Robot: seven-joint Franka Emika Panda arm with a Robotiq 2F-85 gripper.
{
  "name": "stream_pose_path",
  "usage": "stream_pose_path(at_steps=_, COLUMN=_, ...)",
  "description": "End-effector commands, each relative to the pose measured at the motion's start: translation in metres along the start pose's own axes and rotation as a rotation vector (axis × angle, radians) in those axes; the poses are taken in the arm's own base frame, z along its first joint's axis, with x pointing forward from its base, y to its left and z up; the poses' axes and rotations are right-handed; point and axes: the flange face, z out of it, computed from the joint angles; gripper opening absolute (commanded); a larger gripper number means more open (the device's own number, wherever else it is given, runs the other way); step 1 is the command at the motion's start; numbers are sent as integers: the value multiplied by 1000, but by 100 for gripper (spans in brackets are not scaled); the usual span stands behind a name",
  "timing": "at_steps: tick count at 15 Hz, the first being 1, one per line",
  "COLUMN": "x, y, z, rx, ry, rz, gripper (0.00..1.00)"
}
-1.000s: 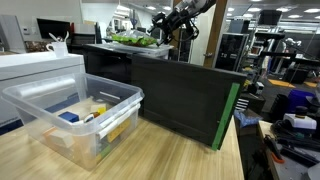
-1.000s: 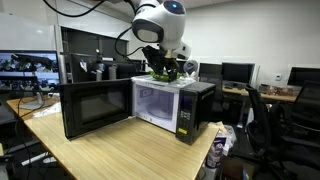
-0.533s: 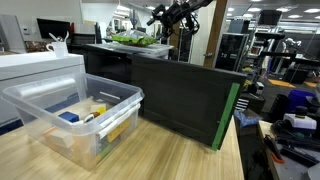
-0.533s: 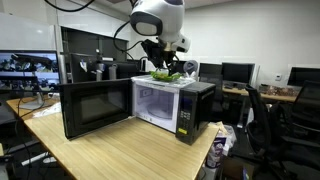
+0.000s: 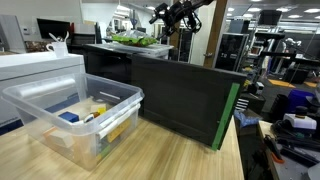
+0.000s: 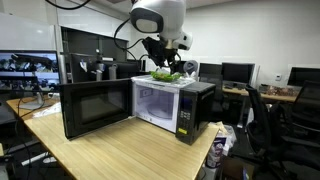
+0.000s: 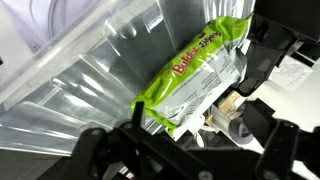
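Gripper hovered empty, fingers spread wide, just above green snack packet on microwave top. Best practice: centre across packet's narrow width, travel straight vertically.

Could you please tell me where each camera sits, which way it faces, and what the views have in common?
Exterior view: low at table height beside the clear bin, looking across the wooden table toward the microwave; the gripper and the arm's end show at the top.
Exterior view: farther back, facing the microwave's open front; the arm's wrist and gripper show.
Wrist view: looks down closely on the green bag in a clear tray; dark gripper parts edge the frame.
Shared: both exterior views show the gripper above the green bag atop the microwave.
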Motion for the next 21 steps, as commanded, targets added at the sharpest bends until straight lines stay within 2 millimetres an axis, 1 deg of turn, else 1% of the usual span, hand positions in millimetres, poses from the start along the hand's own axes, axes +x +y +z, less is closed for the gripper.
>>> stream_pose_path(at_steps=1, x=4, y=12, z=1, rx=-10, ry=12, rz=45, gripper=100)
stream_pose_path(at_steps=5, x=5, y=23, z=6, rx=-17, ry=4, rz=49, gripper=100)
stream_pose_path(at_steps=14, x=14, y=14, z=15, rx=10, ry=-7, rz=15, gripper=100)
stream_pose_path(at_steps=21, x=14, y=19, z=34, rx=49, ry=-59, rz=31, gripper=100)
